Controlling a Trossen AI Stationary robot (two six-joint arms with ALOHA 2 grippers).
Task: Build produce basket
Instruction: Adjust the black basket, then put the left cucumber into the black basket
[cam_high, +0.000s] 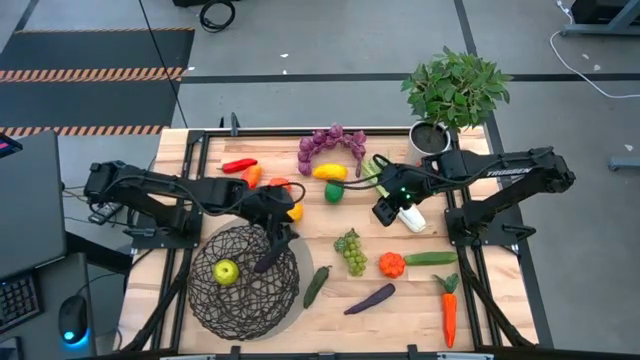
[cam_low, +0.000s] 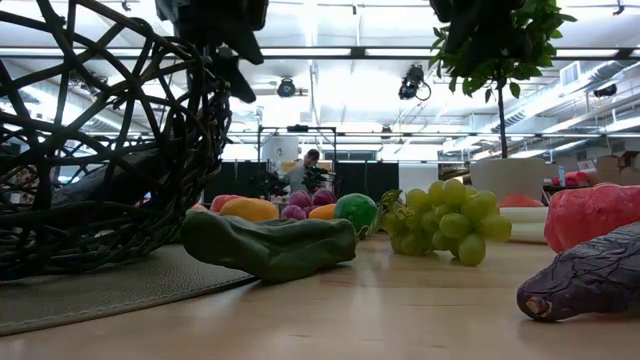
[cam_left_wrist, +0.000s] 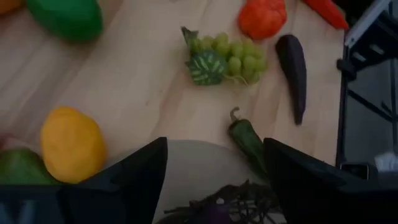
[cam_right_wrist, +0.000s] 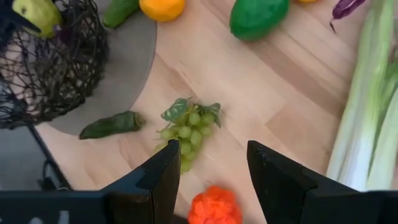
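Note:
The dark wire basket stands on a grey mat at the near left. It holds a yellow-green apple and a dark purple eggplant. My left gripper hangs open and empty over the basket's far right rim; in the left wrist view the rim and the eggplant show below its fingers. My right gripper is open and empty above the table's middle, beside the celery. In its wrist view the green grapes lie ahead of the fingers.
Loose produce lies around: a string of purple onions, lemon, green grapes, a green pepper, a second eggplant, an orange pepper, a cucumber and a carrot. A potted plant stands at the far right.

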